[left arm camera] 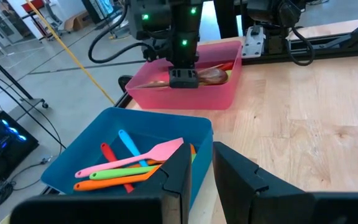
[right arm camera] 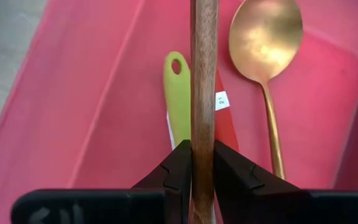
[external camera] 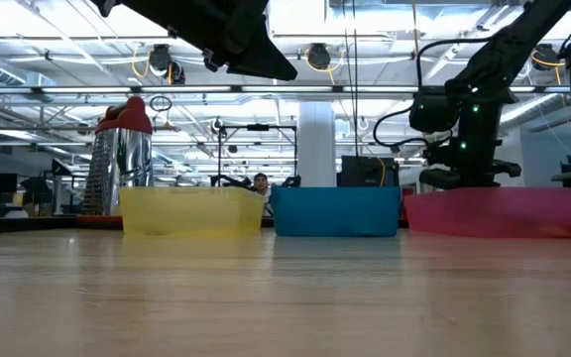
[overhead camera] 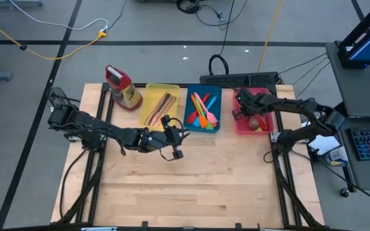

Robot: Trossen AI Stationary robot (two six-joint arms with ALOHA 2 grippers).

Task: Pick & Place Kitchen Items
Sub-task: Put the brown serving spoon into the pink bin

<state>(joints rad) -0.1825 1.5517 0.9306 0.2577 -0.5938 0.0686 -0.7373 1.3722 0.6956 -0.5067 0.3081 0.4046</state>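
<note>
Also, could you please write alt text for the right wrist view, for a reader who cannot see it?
The right gripper holds a brown wooden handle between its two dark fingers, over the pink tray. In the tray lie a gold metal spoon and a green plastic utensil.

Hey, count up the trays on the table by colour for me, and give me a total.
yellow tray: 1
blue tray: 1
pink tray: 1
Total: 3 trays, standing side by side in one row.
</note>
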